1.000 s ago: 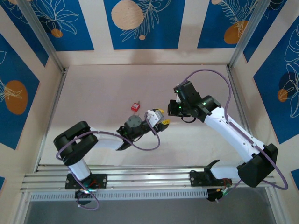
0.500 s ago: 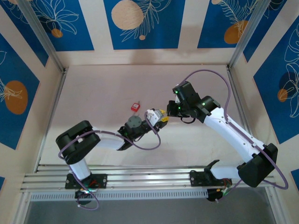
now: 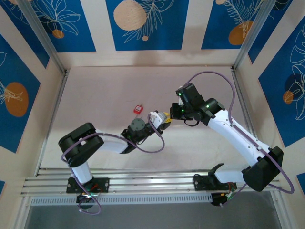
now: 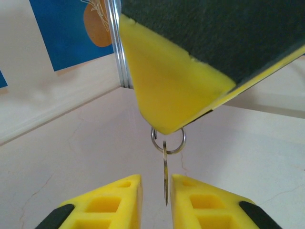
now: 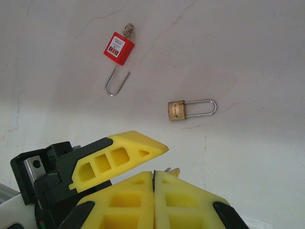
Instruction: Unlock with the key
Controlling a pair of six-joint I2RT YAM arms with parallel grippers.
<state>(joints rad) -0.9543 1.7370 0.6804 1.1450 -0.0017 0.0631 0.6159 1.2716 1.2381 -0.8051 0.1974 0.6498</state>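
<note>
The right pincer (image 5: 154, 174) is clamped on the key ring (image 4: 168, 141). The key (image 4: 165, 181) hangs inside the slightly parted left pincer (image 4: 156, 181). The red padlock (image 5: 119, 48) has a label (image 5: 114, 49) too small to read.

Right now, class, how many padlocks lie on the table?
2. The red padlock lies upper left in the right wrist view; the brass padlock lies lower right of it. More may be hidden.

The surface (image 5: 238, 57) is lit softly and evenly; just above the left pincer (image 4: 156, 188), focus is sharp.
</note>
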